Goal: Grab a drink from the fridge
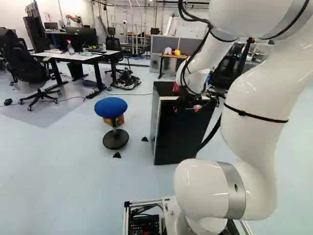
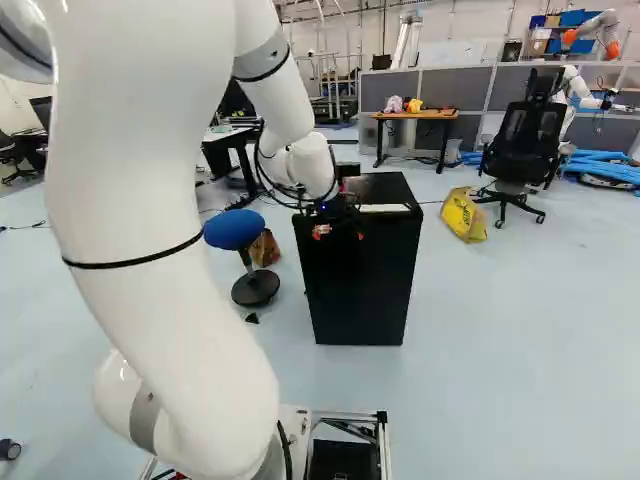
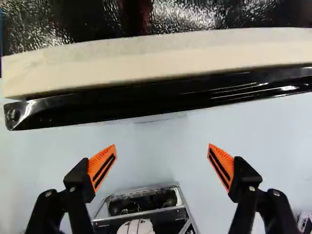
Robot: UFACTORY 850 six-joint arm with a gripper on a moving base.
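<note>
The black fridge (image 2: 362, 275) stands on the floor ahead of the base; no drink shows in any view. My gripper (image 2: 337, 226) is at the fridge's upper front edge in the right base view. Seen from the wrist, the gripper (image 3: 162, 163) has its fingers wide apart with only floor and part of the robot's base between them. Ahead of the fingertips run the black front edge (image 3: 156, 100) of the fridge and a pale strip (image 3: 161, 57) along its top. Neither finger appears to touch the fridge. The fridge's inside is hidden.
A blue stool (image 1: 111, 107) stands beside the fridge, with small black objects (image 1: 117, 155) on the floor near it. Farther off are a yellow bag (image 2: 464, 214), an office chair (image 2: 522, 140), desks (image 1: 73, 56) and another robot (image 2: 580, 92).
</note>
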